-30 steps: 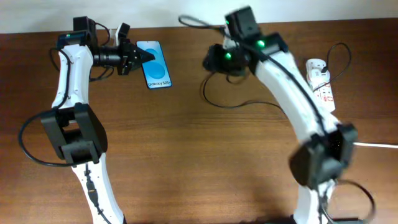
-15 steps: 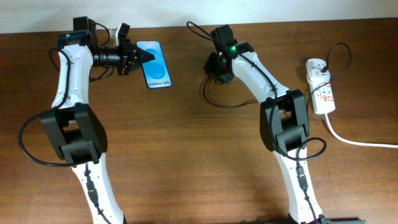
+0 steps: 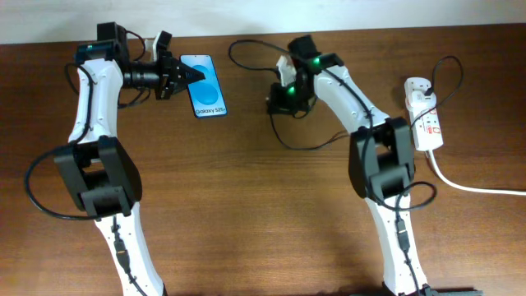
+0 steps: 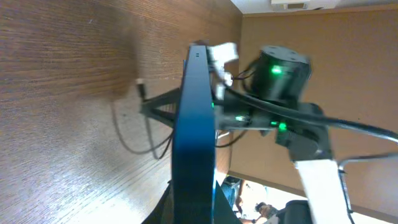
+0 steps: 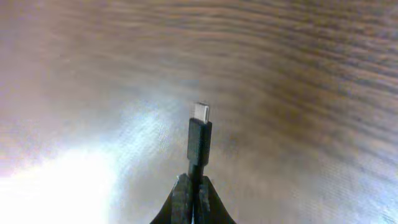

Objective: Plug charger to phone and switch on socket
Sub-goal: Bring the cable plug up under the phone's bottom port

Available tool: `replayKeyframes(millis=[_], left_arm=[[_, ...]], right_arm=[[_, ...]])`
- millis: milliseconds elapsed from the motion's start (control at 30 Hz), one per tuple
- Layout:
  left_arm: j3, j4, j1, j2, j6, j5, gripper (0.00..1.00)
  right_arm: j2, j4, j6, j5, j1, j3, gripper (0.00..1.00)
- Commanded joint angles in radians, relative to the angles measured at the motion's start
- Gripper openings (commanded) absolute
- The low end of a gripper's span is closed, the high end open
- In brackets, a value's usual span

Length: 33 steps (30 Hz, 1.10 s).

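Note:
The phone (image 3: 207,85), blue screen up, is held up over the back left of the table. My left gripper (image 3: 194,75) is shut on its left edge. In the left wrist view the phone (image 4: 194,130) shows edge-on, clamped between my jaws (image 4: 194,202). To the right of the phone, my right gripper (image 3: 274,104) is shut on the charger (image 3: 306,146). In the right wrist view the charger's black plug (image 5: 199,142) sticks out beyond the shut fingers (image 5: 194,182), metal tip forward, over bare wood. The white socket (image 3: 426,113) lies at the far right, apart from both grippers.
The black cable loops behind and in front of the right arm and runs to the socket. A thick white cord (image 3: 470,186) leads from the socket off the right edge. The right arm (image 4: 283,74) shows beyond the phone in the left wrist view.
My right gripper has closed on the charger plug and shifted slightly toward the front, and the cable loop has swung left. The left gripper and phone have not moved.

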Motion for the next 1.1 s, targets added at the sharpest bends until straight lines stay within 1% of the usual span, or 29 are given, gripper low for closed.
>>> replayKeyframes(millis=[0, 100, 233, 300, 433, 500, 533, 600, 633, 667, 700, 800, 833, 867, 933, 1000, 1067], left_arm=[[0.01, -0.001, 0.003, -0.009, 0.016, 0.034, 0.0], [0.01, -0.002, 0.002, -0.009, 0.016, 0.035, 0.0], [0.01, -0.024, -0.05, -0.009, 0.058, 0.035, 0.0], [0.01, -0.039, -0.081, -0.009, 0.087, 0.035, 0.0], [0.01, -0.042, -0.139, -0.009, 0.087, 0.039, 0.0], [0.01, -0.043, -0.171, -0.009, 0.159, 0.077, 0.0], [0.01, -0.043, -0.183, -0.009, 0.167, 0.084, 0.0], [0.01, -0.043, -0.203, -0.009, 0.178, 0.089, 0.0], [0.01, -0.043, -0.204, -0.009, 0.178, 0.092, 0.0], [0.01, -0.043, -0.204, -0.009, 0.183, 0.109, 0.0], [0.01, -0.045, -0.204, -0.009, 0.2, 0.144, 0.0], [0.01, -0.045, -0.204, -0.009, 0.201, 0.197, 0.0], [0.01, -0.046, -0.204, -0.009, 0.217, 0.237, 0.0], [0.01, -0.045, -0.204, -0.009, 0.238, 0.285, 0.0], [0.01, -0.041, -0.204, -0.009, 0.246, 0.359, 0.0], [0.01, -0.034, -0.204, -0.009, 0.245, 0.4, 0.0], [0.01, -0.031, -0.204, -0.009, 0.245, 0.4, 0.0]], right_arm=[[-0.163, -0.055, -0.128, -0.063, -0.016, 0.0, 0.04], [-0.293, -0.146, -0.204, -0.134, -0.027, 0.0, 0.04], [-0.507, -0.274, -0.216, -0.128, -0.029, 0.0, 0.04], [-0.612, -0.32, -0.216, -0.101, -0.029, -0.013, 0.04], [-0.802, -0.369, -0.215, -0.032, -0.029, -0.025, 0.04], [-0.887, -0.439, -0.211, -0.021, -0.029, -0.025, 0.04], [-0.916, -0.468, -0.211, -0.021, -0.029, -0.027, 0.04], [-0.99, -0.475, -0.203, -0.003, -0.029, -0.078, 0.04], [-1.033, -0.465, -0.177, 0.04, -0.029, -0.134, 0.04], [-1.122, -0.401, -0.153, 0.045, -0.031, -0.27, 0.04], [-1.199, -0.349, -0.127, 0.04, -0.066, -0.383, 0.04], [-1.369, -0.193, -0.113, -0.15, -0.2, -0.695, 0.04], [-1.41, -0.116, -0.113, -0.265, -0.24, -0.827, 0.04], [-1.421, -0.053, -0.104, -0.336, -0.254, -0.908, 0.04], [-1.413, 0.178, 0.006, -0.432, -0.248, -1.119, 0.04], [-1.391, 0.441, 0.145, -0.435, -0.198, -1.269, 0.04], [-1.338, 0.647, 0.259, -0.399, -0.118, -1.34, 0.04]])
